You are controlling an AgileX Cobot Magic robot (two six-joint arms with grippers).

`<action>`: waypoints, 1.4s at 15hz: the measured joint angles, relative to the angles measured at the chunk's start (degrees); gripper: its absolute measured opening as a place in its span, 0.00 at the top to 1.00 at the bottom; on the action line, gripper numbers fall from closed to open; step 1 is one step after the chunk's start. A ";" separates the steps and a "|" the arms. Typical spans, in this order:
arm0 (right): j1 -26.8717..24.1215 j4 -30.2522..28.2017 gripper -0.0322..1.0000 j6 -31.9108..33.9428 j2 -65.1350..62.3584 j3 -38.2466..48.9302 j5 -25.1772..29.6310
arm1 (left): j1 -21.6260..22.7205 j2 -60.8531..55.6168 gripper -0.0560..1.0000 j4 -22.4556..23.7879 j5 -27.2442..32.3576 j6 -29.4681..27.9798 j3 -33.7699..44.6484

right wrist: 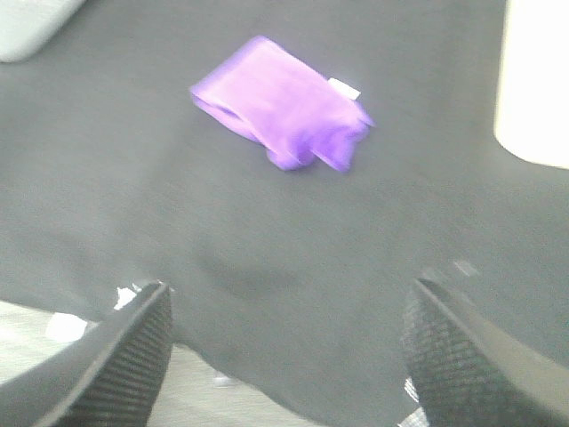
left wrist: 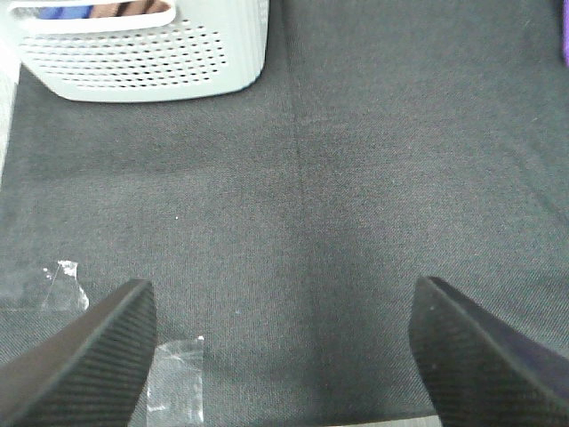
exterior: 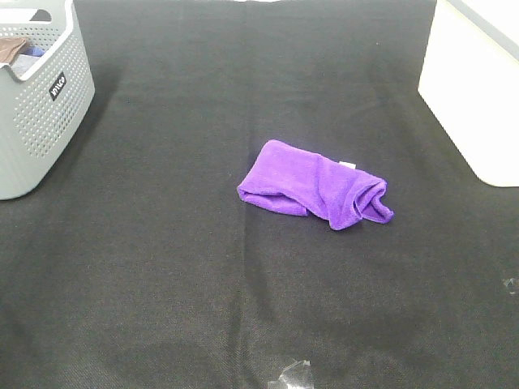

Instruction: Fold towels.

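Towel (exterior: pixel 316 186), bright purple, lies bunched and loosely rolled near the middle of the black cloth-covered table (exterior: pixel 178 267), touching neither of my grippers. Its small white tag (exterior: pixel 348 165) shows at the far edge, and the end toward the white bin (exterior: pixel 474 89) is curled into a rumpled fold. Grey perforated basket (exterior: pixel 40 105) stands at the far left corner of the table, well apart from the towel, with brown and blue cloth (exterior: pixel 20 50) visible over its rim. White bin occupies the far right side.

My left gripper (left wrist: pixel 284 356) is spread wide, holding nothing, its two dark ribbed fingers (left wrist: pixel 89 356) framing bare table surface; the basket sits beyond it, and scraps of clear tape (left wrist: pixel 173 374) lie on the table near the fingers.

My right gripper (right wrist: pixel 284 347) is likewise spread apart and empty, hanging near the table's front edge, with the towel well beyond it and the bin off to one side. The right wrist view is slightly blurred, so fine detail of the towel's folds there cannot be told. A clear tape scrap (exterior: pixel 292 374) also shows at the near edge in the exterior high view.
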 joint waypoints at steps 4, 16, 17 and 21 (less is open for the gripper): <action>0.00 -2.18 0.27 -0.23 -14.27 12.32 0.23 | 0.00 -23.78 0.26 -0.11 1.32 0.00 9.17; 0.00 -3.15 0.27 -0.86 -21.14 23.32 -6.25 | 0.00 -29.51 0.26 -1.20 0.57 0.00 12.72; 0.00 -3.15 0.27 -0.86 -21.14 23.32 -6.25 | 0.23 -29.51 0.26 -1.26 0.57 0.00 12.72; -6.99 -2.86 0.27 -0.86 -21.14 23.32 -6.25 | 6.02 -29.51 0.26 -1.43 0.52 -0.06 12.72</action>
